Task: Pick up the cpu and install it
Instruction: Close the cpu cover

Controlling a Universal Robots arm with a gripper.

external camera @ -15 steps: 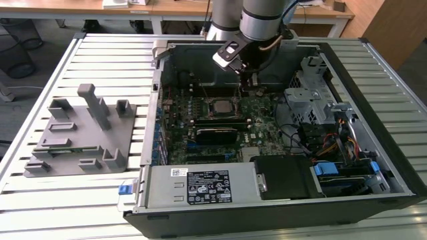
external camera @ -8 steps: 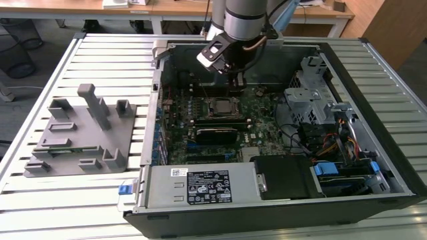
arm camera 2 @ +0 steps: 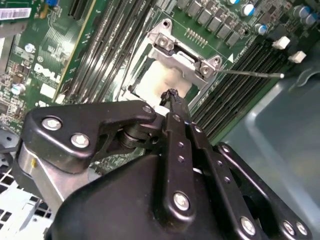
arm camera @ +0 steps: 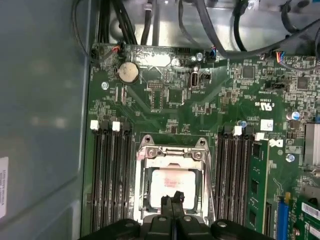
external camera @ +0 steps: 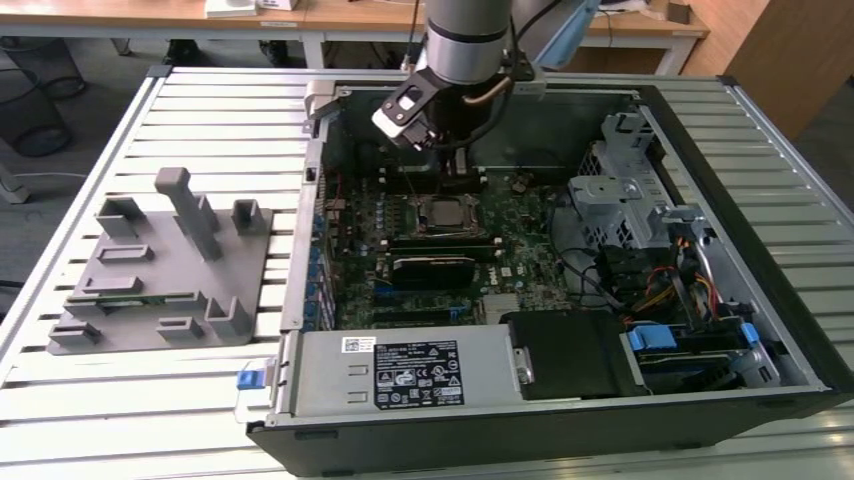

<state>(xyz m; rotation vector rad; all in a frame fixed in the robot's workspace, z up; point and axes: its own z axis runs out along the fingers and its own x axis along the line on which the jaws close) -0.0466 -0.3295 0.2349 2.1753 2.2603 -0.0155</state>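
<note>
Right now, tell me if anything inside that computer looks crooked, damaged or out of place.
Nothing looks damaged or spilled. The chip sits square in its socket below the shut claw. One thin metal rod juts from the socket across the memory slots, seemingly unlatched.

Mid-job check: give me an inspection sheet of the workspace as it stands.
Surface: slatted metal table holding an open computer case.
Job's things: cpu lying in the motherboard socket.
Clutter: grey fixture tray at the exterior view's left.
Grippers: gripper shut, tips right over the cpu; contact cannot be told.
Cables: coloured wires inside the case, away from the socket.
Surroundings: wooden desks behind the table.
</note>
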